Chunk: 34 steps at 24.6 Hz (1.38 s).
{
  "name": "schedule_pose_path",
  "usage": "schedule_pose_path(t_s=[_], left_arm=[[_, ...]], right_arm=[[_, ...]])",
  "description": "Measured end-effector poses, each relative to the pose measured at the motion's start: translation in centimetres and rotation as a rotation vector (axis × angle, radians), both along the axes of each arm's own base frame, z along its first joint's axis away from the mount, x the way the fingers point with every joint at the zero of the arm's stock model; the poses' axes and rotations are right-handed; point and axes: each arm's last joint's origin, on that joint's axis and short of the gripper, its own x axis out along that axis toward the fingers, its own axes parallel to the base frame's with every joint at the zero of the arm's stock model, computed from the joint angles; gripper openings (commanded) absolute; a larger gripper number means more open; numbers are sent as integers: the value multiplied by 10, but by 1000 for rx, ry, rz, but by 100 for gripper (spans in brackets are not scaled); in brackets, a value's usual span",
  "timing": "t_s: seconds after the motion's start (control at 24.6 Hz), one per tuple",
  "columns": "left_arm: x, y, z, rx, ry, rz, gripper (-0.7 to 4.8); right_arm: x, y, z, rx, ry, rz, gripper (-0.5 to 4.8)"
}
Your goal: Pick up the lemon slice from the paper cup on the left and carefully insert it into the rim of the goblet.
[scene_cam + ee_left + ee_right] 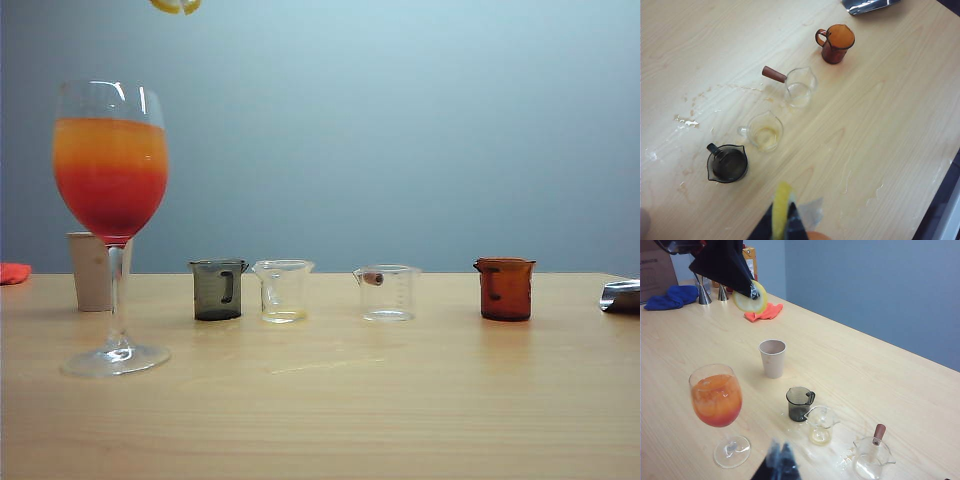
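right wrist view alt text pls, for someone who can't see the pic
The left gripper, shut on the lemon slice, hangs in the air above the wooden table, over the paper cup. Nearer the camera stands the goblet of orange-red drink, with three small beakers in a row beside it.

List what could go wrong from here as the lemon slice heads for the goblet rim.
1. The left gripper pinches the lemon slice high above the table; it might slip free.
2. The goblet is tall, nearly full and on a thin stem; a hard push on the rim may tip it.
3. The paper cup stands close behind the goblet and could be knocked on the descent.
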Motion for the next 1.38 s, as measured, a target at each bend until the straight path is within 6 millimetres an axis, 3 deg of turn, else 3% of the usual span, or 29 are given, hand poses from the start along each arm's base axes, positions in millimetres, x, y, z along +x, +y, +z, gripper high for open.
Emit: schedule_pose_path(t_s=[0.32, 0.65, 1.02, 1.38], left_arm=[[0, -2, -4, 36, 34, 61, -6], [-27, 5, 15, 34, -52, 42, -6], [-54, 15, -25, 126, 50, -11, -6], [-55, 32, -37, 159, 47, -14, -6]], right_arm=[[0, 0, 0, 1, 0, 8, -2], [0, 0, 0, 1, 1, 9, -2], [0, 0, 0, 1, 1, 12, -2], [0, 0, 0, 1, 2, 20, -2]])
